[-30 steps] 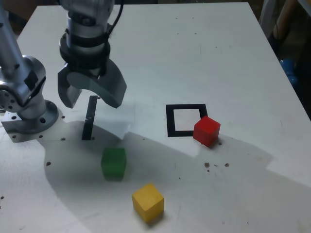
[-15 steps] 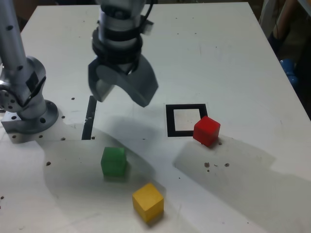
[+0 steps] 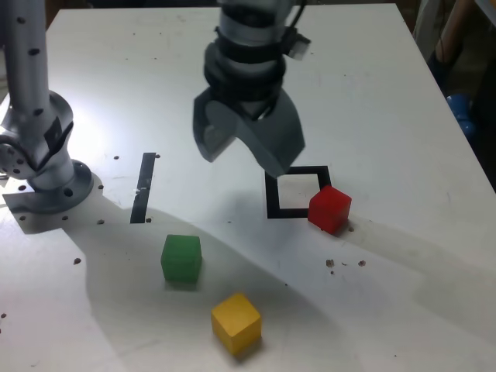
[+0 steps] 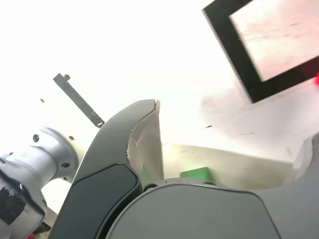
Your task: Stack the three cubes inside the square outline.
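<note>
Gripper (image 3: 243, 153) is hanging in the air with its jaws spread wide, nothing between them, just off the square outline (image 3: 273, 194). Red cube (image 3: 329, 209) is right up against that outline's corner, while the yellow (image 3: 236, 322) and green (image 3: 181, 258) ones sit well apart from it, on the table (image 3: 387, 310).

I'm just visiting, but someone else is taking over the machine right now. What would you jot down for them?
Fingers: wide open, holding nothing, up above the table.
Red cube: at the square outline, over its near right corner in the exterior view, not properly inside.
Green cube: on the table, nearer the camera than the outline, to its left.
Yellow cube: nearer the camera still.
Done: no stacking yet.
Left: centre a first cube inside the outline, then stack the other two.
</note>
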You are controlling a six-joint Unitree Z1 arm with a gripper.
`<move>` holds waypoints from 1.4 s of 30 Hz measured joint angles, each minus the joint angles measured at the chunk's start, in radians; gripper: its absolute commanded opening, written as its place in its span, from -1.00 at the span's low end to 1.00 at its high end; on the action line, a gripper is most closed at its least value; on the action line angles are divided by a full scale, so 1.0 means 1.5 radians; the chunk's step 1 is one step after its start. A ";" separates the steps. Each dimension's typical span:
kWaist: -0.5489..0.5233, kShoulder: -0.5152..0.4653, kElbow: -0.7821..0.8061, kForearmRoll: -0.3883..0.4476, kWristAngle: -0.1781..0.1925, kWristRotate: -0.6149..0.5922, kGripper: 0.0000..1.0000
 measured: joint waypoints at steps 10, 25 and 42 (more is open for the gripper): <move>-0.040 0.095 -0.130 0.027 0.000 0.022 0.94; -0.052 0.208 -0.240 0.051 -0.004 0.042 0.80; -0.052 0.273 -0.282 0.046 -0.012 0.045 0.26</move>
